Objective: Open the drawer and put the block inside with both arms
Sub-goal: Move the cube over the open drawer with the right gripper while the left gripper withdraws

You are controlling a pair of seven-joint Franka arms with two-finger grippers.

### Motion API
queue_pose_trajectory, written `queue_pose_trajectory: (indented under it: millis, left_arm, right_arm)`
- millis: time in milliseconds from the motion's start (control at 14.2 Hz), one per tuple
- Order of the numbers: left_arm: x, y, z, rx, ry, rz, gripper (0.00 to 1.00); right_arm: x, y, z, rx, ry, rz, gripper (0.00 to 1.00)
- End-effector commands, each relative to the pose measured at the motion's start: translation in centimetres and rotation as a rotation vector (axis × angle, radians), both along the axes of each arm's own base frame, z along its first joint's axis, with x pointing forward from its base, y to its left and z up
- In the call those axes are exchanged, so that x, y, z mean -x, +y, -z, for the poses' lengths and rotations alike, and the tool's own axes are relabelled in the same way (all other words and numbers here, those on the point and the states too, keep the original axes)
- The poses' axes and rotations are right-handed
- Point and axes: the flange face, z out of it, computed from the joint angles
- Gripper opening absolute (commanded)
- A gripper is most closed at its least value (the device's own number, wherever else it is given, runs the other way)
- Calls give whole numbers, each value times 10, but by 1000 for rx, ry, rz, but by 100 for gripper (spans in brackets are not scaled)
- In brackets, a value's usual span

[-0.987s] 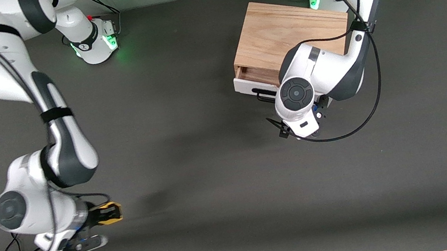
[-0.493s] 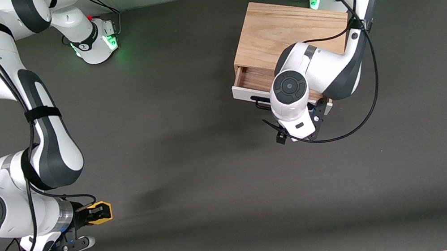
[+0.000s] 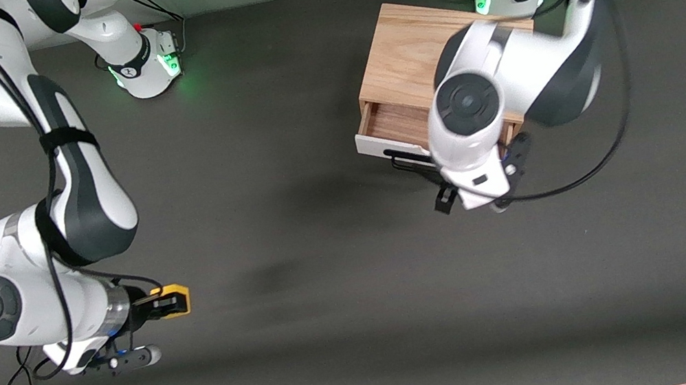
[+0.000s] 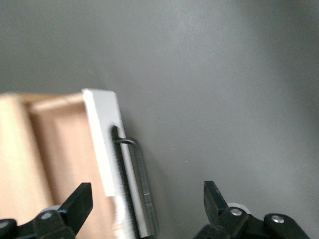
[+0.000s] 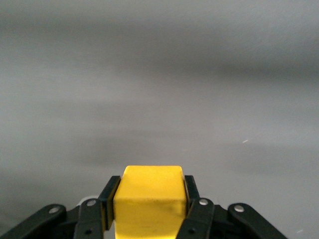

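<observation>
Right hand (image 3: 174, 301) grips block (image 5: 148, 200); left hand (image 4: 144, 204) over drawer (image 3: 390, 130) handle.

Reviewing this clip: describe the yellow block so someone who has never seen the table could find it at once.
Start from the light oak box near the left arm's base, its drawer partly open. Go to the right arm's end of the table: the right gripper is shut on the block above the dark mat. It is the only bright yellow thing in the scene.
</observation>
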Motion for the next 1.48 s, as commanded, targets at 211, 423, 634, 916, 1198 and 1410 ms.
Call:
queue_pose_trajectory:
  millis: [211, 423, 634, 916, 1198, 1410]
  left_arm:
    - [7, 132, -122, 116, 44, 441, 99]
    - [13, 202, -149, 155, 37, 692, 99]
    - [30, 227, -150, 148, 0, 835, 99]
    - [41, 242, -115, 129, -58, 970, 99]
    - [38, 258, -140, 182, -60, 932, 99]
    - [22, 259, -154, 190, -58, 931, 99]
  right_arm:
    - [41, 132, -30, -59, 50, 266, 0]
    - [82, 226, -55, -77, 55, 431, 0]
    - [134, 311, -64, -110, 62, 487, 0]
    - [215, 418, -33, -135, 60, 444, 0]
    - [258, 456, 9, -40, 11, 382, 0]
    - [267, 464, 26, -19, 23, 371, 0]
